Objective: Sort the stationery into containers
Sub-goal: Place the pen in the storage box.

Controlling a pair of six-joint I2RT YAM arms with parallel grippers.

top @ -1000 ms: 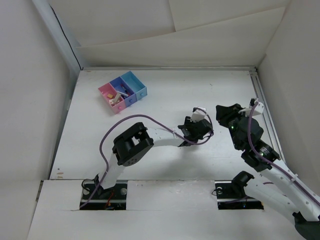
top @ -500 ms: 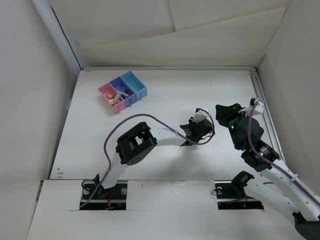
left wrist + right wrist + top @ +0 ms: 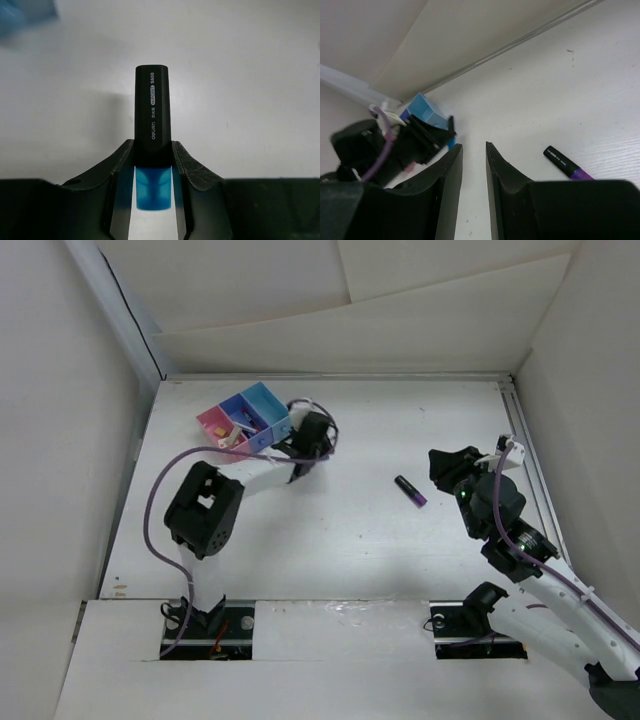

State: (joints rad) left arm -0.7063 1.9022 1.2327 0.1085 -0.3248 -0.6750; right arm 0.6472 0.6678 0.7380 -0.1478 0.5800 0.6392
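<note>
My left gripper is shut on a short dark marker with a cyan end, just right of the light blue bin. The marker sticks out past the fingertips, and the gripper hangs over bare table. The three joined bins, pink, medium blue and light blue, hold a few small items. A dark marker with a purple end lies on the table, also in the right wrist view. My right gripper is open and empty, just right of that marker.
White walls enclose the table on the left, back and right. A metal rail runs along the right edge beside my right arm. The left arm's purple cable loops over the table's left part. The light blue bin also shows in the right wrist view.
My left gripper has swung from the middle of the table to the back, left of centre, beside the bins, carrying the cyan-ended marker. The purple-ended marker is now uncovered. The right arm has not moved.
</note>
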